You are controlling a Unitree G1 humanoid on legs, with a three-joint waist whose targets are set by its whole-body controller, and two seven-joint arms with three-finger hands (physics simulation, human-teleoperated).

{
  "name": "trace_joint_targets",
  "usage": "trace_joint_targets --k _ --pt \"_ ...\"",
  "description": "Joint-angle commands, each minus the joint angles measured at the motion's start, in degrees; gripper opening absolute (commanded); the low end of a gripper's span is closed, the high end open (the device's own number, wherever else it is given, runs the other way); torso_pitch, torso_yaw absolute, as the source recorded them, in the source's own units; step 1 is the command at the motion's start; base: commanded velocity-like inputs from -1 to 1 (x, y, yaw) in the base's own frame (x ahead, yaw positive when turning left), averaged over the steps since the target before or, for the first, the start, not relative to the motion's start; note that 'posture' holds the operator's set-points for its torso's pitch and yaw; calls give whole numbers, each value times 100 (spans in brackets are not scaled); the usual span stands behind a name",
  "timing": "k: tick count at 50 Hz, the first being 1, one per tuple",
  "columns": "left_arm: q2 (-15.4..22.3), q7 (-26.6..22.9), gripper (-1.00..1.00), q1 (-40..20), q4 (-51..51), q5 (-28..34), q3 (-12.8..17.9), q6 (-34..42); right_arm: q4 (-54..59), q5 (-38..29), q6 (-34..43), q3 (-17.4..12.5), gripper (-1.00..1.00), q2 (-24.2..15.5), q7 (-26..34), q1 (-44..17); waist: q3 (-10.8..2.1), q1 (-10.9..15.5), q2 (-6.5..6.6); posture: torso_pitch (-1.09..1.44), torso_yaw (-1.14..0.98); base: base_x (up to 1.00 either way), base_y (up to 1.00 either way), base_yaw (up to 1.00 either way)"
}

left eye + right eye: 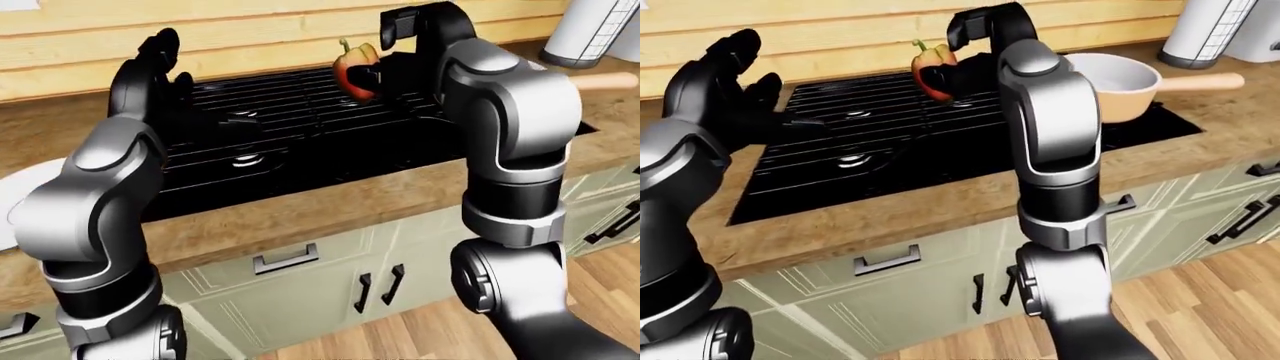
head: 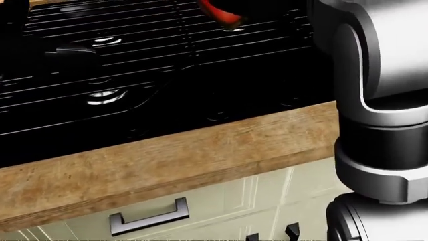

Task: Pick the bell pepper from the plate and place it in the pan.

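A red and yellow bell pepper (image 1: 931,71) with a green stem is held up in the air above the black stove (image 1: 890,142), gripped by the dark fingers of the robot's right hand (image 1: 975,52). The hand covers the pepper's right side, so only part of it shows. In the head view the pepper appears only as a red sliver, cut off by the top edge.

The pan (image 1: 1118,84), pale inside with a wooden handle pointing right, sits on the right part of the stove, to the right of the pepper and apart from it. In the left-eye view the right arm hides almost all of the pan; only most of the handle and a bit of the rim show.

The left hand (image 1: 725,90) is raised over the stove's left edge with its fingers spread wide and nothing in it. Against the black stove its outline is hard to trace in the head view.

The white plate (image 1: 12,202) lies on the wooden counter (image 1: 940,195) to the left of the stove. Only a sliver of it shows in the left-eye view, mostly hidden behind the left arm.

Below the stove are pale green cabinet doors (image 1: 930,285) with dark handles. A white cylinder (image 1: 1200,30) stands on the counter beyond the stove's right end, cut off at the top; what it is cannot be made out.
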Motion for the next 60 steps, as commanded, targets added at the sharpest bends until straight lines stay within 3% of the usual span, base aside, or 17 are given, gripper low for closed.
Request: trace_joint_targets --k 1,5,11,16,18,19,30,33,34,36,41,43,45,46,51,53,60 --pt "86 39 100 -175 -150 51 96 -190 -211 28 -215 -22 -100 -24 29 -264 -148 20 6 0 0 0 -45 0" --pt "97 39 100 -208 -145 40 100 -174 -217 12 -192 -27 -100 -31 41 -278 -193 -11 373 0 0 0 -45 0" --pt "96 40 100 -162 -157 37 104 -201 -190 -3 -207 -20 -100 -34 56 -295 -310 -25 287 0 0 0 -45 0" --pt "103 52 100 -272 -79 60 62 -197 -32 -29 -250 -42 -100 -117 127 -460 -230 11 -107 0 0 0 -45 0" --pt "78 76 100 -281 -106 56 70 -177 -65 -31 -234 -52 -100 -106 122 -447 -339 7 -650 0 0 0 -45 0" --pt "71 74 100 -253 -114 57 65 -193 -80 -33 -211 -52 -100 -108 120 -459 -252 3 -388 0 0 0 -45 0" --pt "60 71 100 -203 -129 47 66 -211 -109 -38 -214 -55 -100 -96 110 -412 -155 33 85 0 0 0 -45 0" --pt "64 66 100 -208 -113 51 65 -225 -114 -38 -195 -60 -100 -108 115 -428 -229 0 403 0 0 0 -45 0" --pt "74 67 100 -242 -97 51 67 -211 -55 -35 -210 -80 -100 -133 121 -489 -190 40 198 0 0 0 -45 0" --pt "73 71 100 -272 -73 55 54 -216 -33 -30 -194 -77 -100 -149 126 -545 -270 -22 322 0 0 0 -45 0" --pt "38 81 100 -262 -83 58 34 -218 -25 -26 -212 -77 -100 -155 127 -539 -240 -8 118 0 0 0 -45 0" --pt "37 80 100 -262 -77 58 42 -216 -36 -22 -232 -78 -100 -126 107 -497 -209 6 -79 0 0 0 -45 0" --pt "43 66 100 -220 -70 63 54 -257 -10 -13 -226 -78 -100 -122 106 -541 -325 1 -606 0 0 0 -45 0" --pt "44 67 100 -220 -76 61 56 -250 7 -6 -226 -86 -100 -127 105 -573 -256 -14 -377 0 0 0 -45 0" --pt "79 75 100 -377 8 60 42 -215 239 38 -284 -177 -100 -259 99 -895 -247 -7 -118 0 0 0 -40 0" --pt "73 71 100 -353 29 71 31 -258 271 60 -289 -179 -100 -299 93 -945 -60 -7 -199 0 0 0 0 0" --pt "38 70 100 -258 -18 76 37 -280 227 94 -310 -165 -100 -334 52 -876 52 19 -321 0 0 0 0 0"
